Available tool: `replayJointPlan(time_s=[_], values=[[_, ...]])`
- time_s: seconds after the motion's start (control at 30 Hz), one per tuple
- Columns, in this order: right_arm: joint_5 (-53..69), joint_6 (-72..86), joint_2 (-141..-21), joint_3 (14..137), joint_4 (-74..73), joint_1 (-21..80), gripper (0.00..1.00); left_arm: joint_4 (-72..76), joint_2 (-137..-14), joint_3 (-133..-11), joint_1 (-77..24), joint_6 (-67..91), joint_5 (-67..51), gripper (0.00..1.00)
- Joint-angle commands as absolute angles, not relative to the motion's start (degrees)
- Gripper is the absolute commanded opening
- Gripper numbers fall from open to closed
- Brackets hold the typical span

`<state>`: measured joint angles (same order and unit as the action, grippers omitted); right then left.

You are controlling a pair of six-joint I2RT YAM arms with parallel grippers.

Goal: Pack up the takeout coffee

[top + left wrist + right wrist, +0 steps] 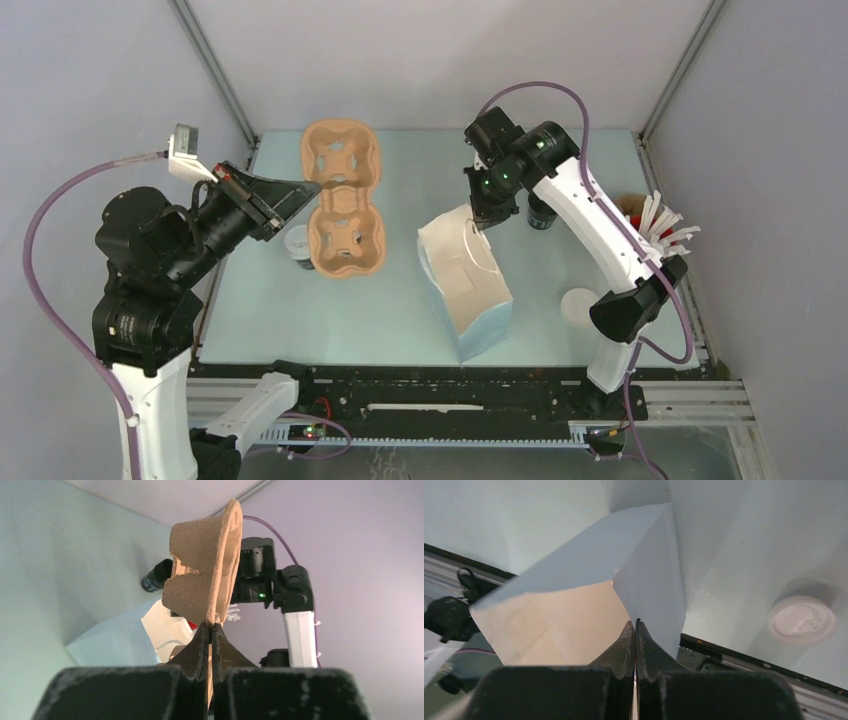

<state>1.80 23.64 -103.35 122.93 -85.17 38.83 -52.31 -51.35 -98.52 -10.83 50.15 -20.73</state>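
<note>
The table (380,310) bears a bag (472,292), loose lid (579,306), dark cup (541,216) and white-topped cup (298,243).

One pale blue paper bag (470,285), cream inside. One brown moulded-pulp cup carrier (343,195) left of the bag, with two wells. Two dark cups: a white-rimmed cup (298,245) left of the bag, a second cup (541,214) right of it. One round white plastic lid (579,305) right of the bag. White stirrer sticks (665,228) far right: one bundle, sticks uncountable.

Left gripper (210,627), fingers pinched closed on rim of brown pulp cup carrier (205,575), seen edge-on, rising above. Behind: pale-blue paper bag (115,642), mouth open, cream inside; dark cup (156,576) on table (60,570); right arm (280,587) with green light lit
</note>
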Motion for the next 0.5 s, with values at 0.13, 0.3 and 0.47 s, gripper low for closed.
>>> replayJointPlan(time_s=[0.13,0.3,0.47], values=[[7.3,32.3,-100.9,118.9,-72.9,32.2,0.00,-38.6,-50.0,-93.7,-10.4,59.1,-28.0,0.00],[11.3,37.4,-96.6,111.9,-63.7,28.8,0.01,-35.1,-49.1,-91.6,-10.4,62.0,-28.7,0.00],[11.4,35.5,-95.3,113.0,-63.9,28.1,0.50,-30.6,-47.9,-88.3,-10.4,66.2,-29.3,0.00]])
